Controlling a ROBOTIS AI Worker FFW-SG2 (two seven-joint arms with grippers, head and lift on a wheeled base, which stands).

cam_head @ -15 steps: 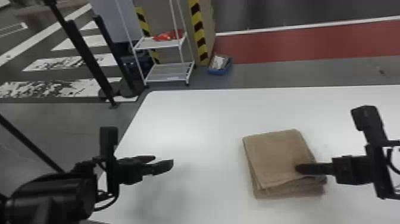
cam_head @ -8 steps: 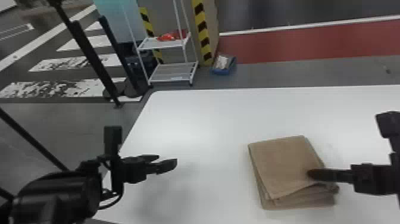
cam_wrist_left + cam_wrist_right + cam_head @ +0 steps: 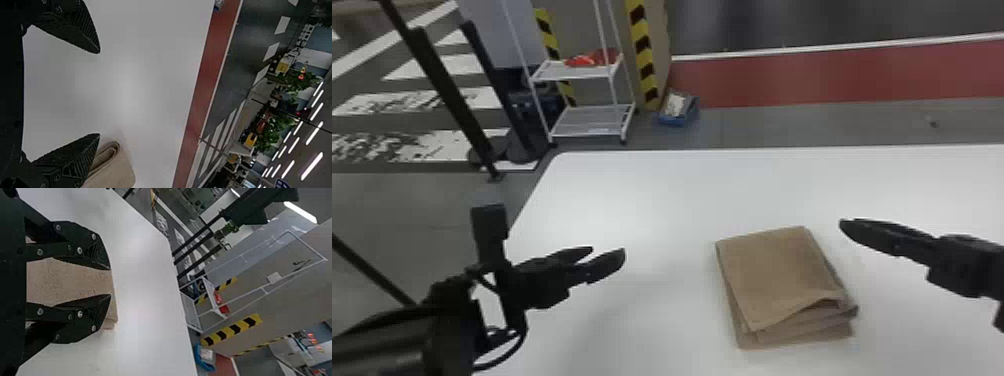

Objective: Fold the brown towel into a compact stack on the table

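The right gripper [image 3: 848, 226] was released, its two flat black fingers parted with nothing pinched between them; from the head it showed to the right of the towel, apart from it, and its wrist view looked past the fingers onto brown cloth. The left gripper [image 3: 608, 251] was still open, its fingers spread wide, empty over the left part of the table. Between the two grippers lay the brown towel [image 3: 777, 275], folded into a layered stack, somewhat right of the middle in the head view. Its stacked edges showed along the near side, where the top layer bulged up a little near the right corner. Under it was the white tabletop [image 3: 642, 200]. Beyond the table's far edge, toward the left, stood a white wire-shelf rack [image 3: 594, 120] with something red [image 3: 584, 60] on its upper shelf, then a blue bin [image 3: 677, 119] on the floor beside a yellow-and-black striped edge [image 3: 644, 50]. A dark red floor band [image 3: 832, 75] ran off to the right, and black posts [image 3: 449, 100] rose on the left near white floor markings [image 3: 422, 145].
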